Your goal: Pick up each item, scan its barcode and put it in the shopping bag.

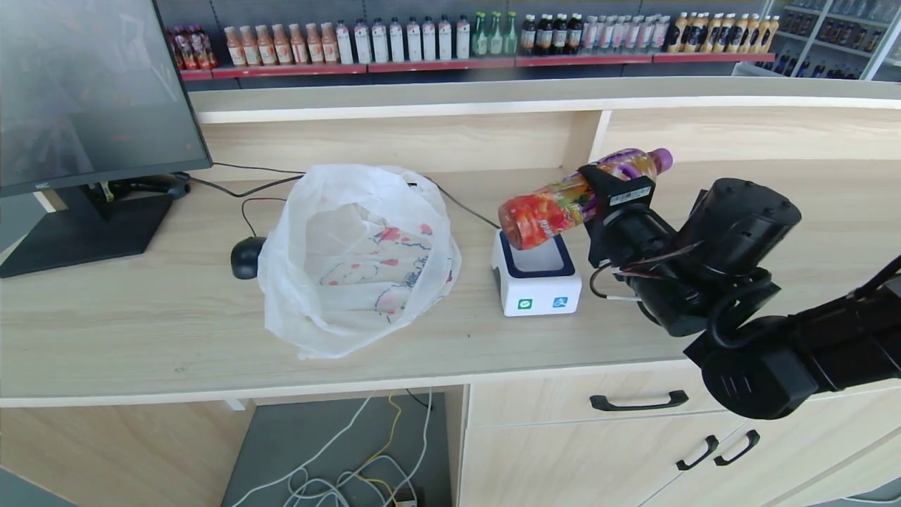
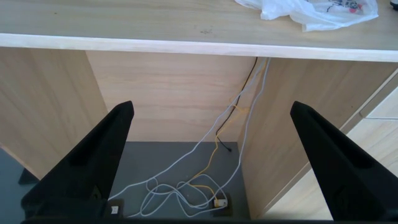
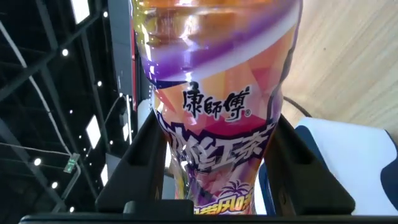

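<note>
Plastic juice bottle, right of centre in the head view, is held sideways in the air. Its base end is over the white scanner and its purple cap points to the upper right. You can't tell whether the base touches the scanner top.

Your right pincer is clamped on the bottle's cap-side half. In the right wrist view the black fingers press both sides of the printed label.

Your left pincer has its fingers wide apart with nothing between them. It sits low in front of the worktop edge, with floor cables beyond.

The shopping bag is centre-left in the head view, near the scanner. It is slumped on the worktop with its mouth gaping upward, and something red-printed lies inside.

Handling, as a judgement:
- **Weight:** the bottle looks full, so expect moderate weight and a stiff body.
- **Grip risk:** the label sleeve looks glossy and probably slippery. With the hold toward the cap end, the heavier base could droop or twist in the grip.
- **Where to hold:** mid-body, across the label, squeezing firmly. It shouldn't crush.
- **Bag:** thin, soft film that will fold under any nudge, so bring the bottle down through the open mouth, not against the rim.
</note>
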### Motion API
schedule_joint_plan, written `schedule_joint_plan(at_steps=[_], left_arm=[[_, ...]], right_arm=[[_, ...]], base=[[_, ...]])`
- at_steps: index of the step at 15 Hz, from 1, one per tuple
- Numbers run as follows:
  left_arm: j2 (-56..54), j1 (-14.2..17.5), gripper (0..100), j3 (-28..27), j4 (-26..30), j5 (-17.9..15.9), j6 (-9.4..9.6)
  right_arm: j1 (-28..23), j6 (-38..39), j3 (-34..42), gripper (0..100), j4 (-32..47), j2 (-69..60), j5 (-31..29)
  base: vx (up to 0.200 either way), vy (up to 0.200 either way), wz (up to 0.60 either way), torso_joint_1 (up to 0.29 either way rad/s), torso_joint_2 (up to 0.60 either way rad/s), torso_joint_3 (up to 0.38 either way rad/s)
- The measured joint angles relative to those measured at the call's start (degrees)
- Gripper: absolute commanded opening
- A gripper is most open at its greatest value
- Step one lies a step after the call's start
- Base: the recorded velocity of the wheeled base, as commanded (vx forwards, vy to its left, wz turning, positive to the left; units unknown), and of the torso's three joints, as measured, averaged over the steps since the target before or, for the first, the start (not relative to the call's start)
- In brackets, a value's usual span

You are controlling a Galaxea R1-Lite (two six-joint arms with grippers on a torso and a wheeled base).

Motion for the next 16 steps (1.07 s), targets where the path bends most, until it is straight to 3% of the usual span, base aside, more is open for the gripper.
schedule_joint_plan(at_steps=[16], left_arm=[[0.0,0.0,100,0.0,0.0,-0.02,0.0]], right_arm=[[-1.19,3.0,0.63,0,-0.51,1.76,3.01]], base=[[0.0,0.0,0.0,0.0,0.0,0.0]])
